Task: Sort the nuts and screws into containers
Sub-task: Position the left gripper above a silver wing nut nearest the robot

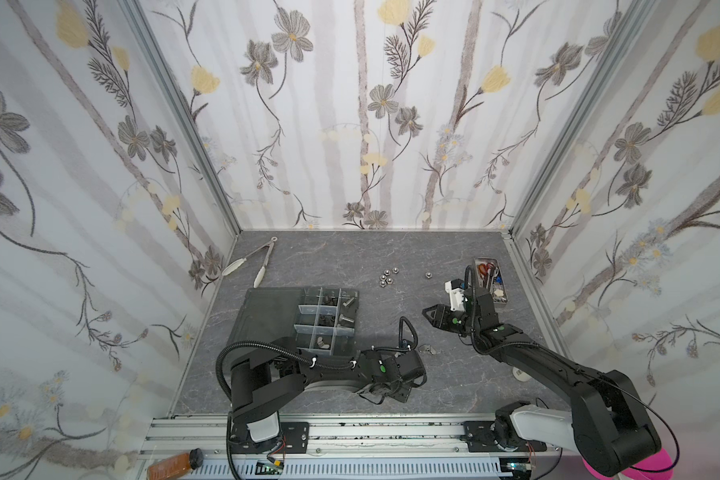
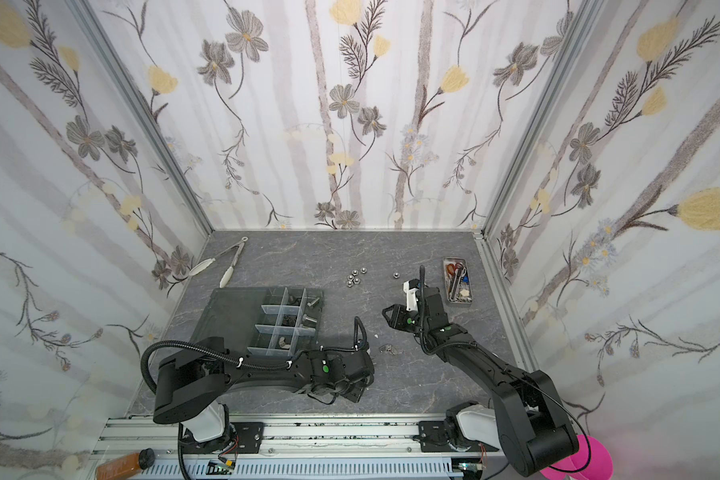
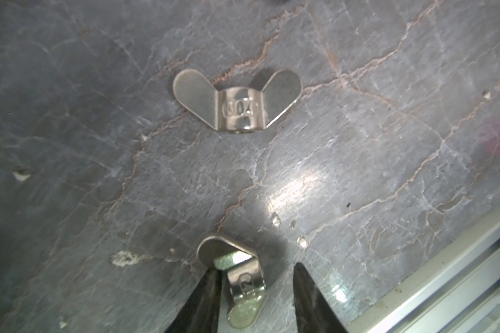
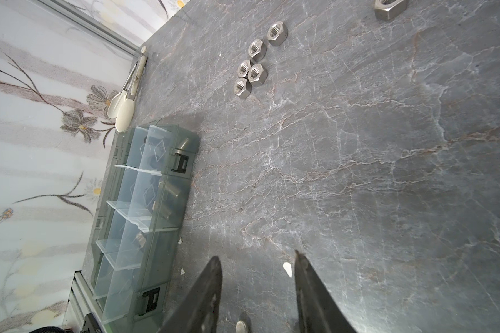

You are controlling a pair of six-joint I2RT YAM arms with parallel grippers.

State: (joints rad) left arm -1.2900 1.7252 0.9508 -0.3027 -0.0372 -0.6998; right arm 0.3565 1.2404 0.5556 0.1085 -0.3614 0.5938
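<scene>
Top views: grey marbled table (image 1: 350,257), floral walls (image 1: 371,104) on three sides, alu rail (image 1: 350,432) along the front. Tray (image 1: 267,316) sits left of centre; its cells (image 1: 325,322) hold screws (image 1: 347,320). Five hex nuts (image 1: 387,276) lie loose toward the back, with a sixth off to their right. Tongs (image 1: 258,259) back left, tin (image 1: 489,278) of scissors back right. Two wing nuts (image 2: 389,349) lie just off the end of my left arm (image 1: 350,365), whose fingertips are hidden here. My right pincer (image 1: 430,314) is right of centre, well apart from the hex nuts. Left wrist: bare table, rail in one corner. My left pincer (image 3: 256,268) is spread around one wing nut; one finger (image 3: 205,297) touches it, the other stands clear. The second wing nut, stamped 304, lies flat beyond the tips. Right wrist: my right pincer is spread with nothing between the tips, over bare table. Hex nuts are well ahead, the tray is off to one side and the tongs lie beyond it.
</scene>
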